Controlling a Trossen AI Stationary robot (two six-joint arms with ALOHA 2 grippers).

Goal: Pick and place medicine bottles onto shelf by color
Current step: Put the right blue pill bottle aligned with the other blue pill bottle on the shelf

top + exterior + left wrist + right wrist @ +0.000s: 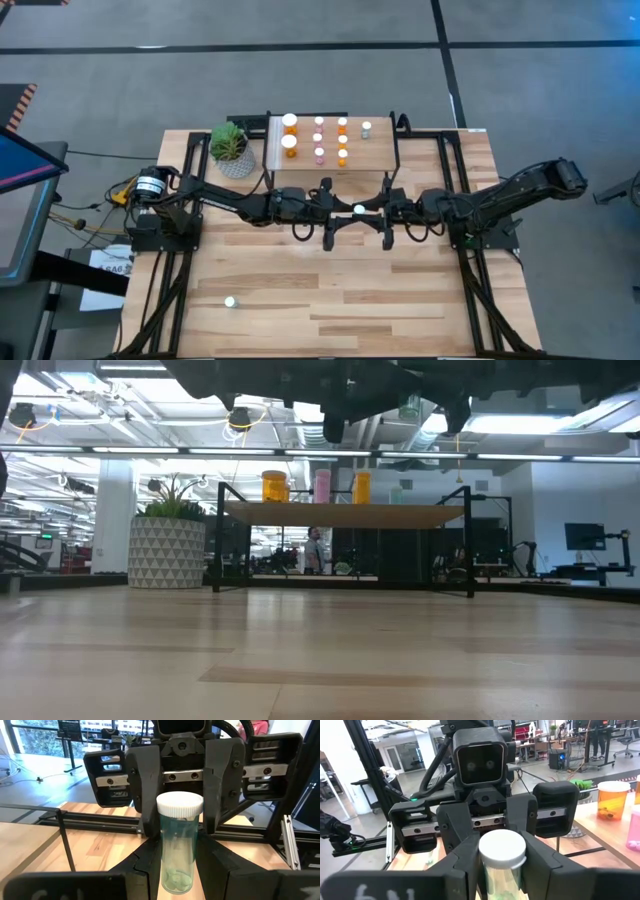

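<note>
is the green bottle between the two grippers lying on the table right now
No: the green-teal bottle stands upright with its white cap on top, held off the table between both grippers' fingers.

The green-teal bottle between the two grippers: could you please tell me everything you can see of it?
The green-teal bottle is a small clear-walled teal cylinder with a ribbed white screw cap and a few pale pills at its bottom. It stands upright in the air above the table's middle, in front of the shelf. The left gripper and the right gripper meet at it from opposite sides, and fingers of both press against its body.
</note>
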